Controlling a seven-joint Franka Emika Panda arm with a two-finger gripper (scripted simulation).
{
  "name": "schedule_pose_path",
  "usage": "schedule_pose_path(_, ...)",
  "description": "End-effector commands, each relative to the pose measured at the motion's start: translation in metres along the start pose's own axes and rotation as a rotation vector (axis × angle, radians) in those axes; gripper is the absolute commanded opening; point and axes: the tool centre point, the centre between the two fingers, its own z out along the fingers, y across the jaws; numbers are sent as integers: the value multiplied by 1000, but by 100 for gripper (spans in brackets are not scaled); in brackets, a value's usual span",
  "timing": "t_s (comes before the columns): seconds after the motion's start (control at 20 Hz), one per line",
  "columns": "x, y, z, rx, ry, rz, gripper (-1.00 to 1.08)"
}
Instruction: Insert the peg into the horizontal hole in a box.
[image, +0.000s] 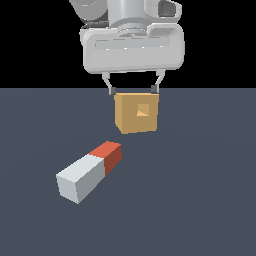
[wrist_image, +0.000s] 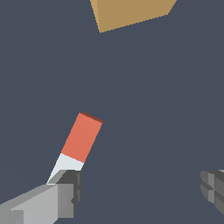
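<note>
The gripper (image: 132, 90) hangs up high w/ its two fingers (image: 111, 90) wide apart and nothing held between them, and in the exterior view it sits at the far side, right above the tan box (image: 137, 113). The box rests on the dark floor (image: 200, 200) w/ its small square hole (image: 143, 111) facing the near side. The peg (image: 90, 171) lies flat on the floor, near side & to the exterior view's left of the box, not touching it, w/ its red end pointing toward the box and its grey-white end closer to us.
</note>
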Motion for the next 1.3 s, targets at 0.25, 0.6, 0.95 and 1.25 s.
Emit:
schedule_pose_path(0.25,-5,-4,5,2,0,20,100)
schedule_pose_path(0.6,-28,-26,30,13,1,117,100)
schedule_pose_path(0.95,-62,-69,73,32,3,282,100)
schedule_pose_path(1.25,-80,-99,101,44,5,386,100)
